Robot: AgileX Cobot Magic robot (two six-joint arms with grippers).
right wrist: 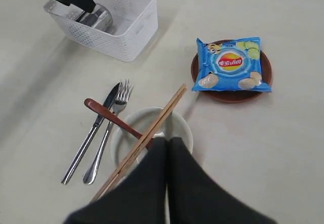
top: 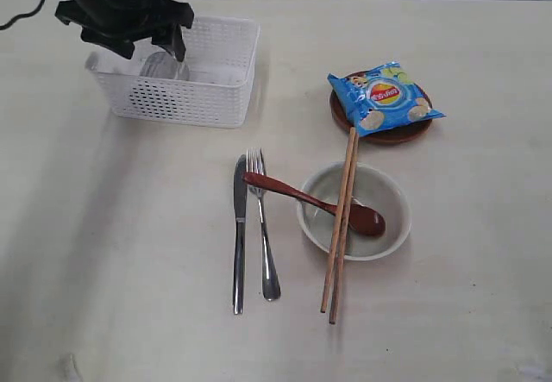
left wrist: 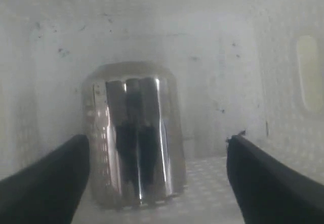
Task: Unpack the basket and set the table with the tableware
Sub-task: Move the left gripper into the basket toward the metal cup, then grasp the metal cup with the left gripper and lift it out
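Left end effector [top: 151, 50] is above the basket [top: 216, 97] at the far corner of the table [top: 112, 253]. Its fingers are apart, above the steel cup [left wrist: 134, 133], not clamped on it.

Right end effector [right wrist: 167, 142] has its fingers pressed together, empty, held high, back from the bowl [top: 392, 231].

Knife [top: 239, 235] and fork [top: 261, 227] lie side by side near the bowl. Spoon [top: 302, 199] has its handle over the fork and its head in the bowl — chopsticks [top: 341, 227] lie across the rim. Crisp bag [top: 384, 97] sits on the plate [top: 388, 134].

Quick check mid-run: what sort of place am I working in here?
Likely a tabletop staged as a dining setting: a bare cream table, a white basket, and a bowl with knife and fork beside it.
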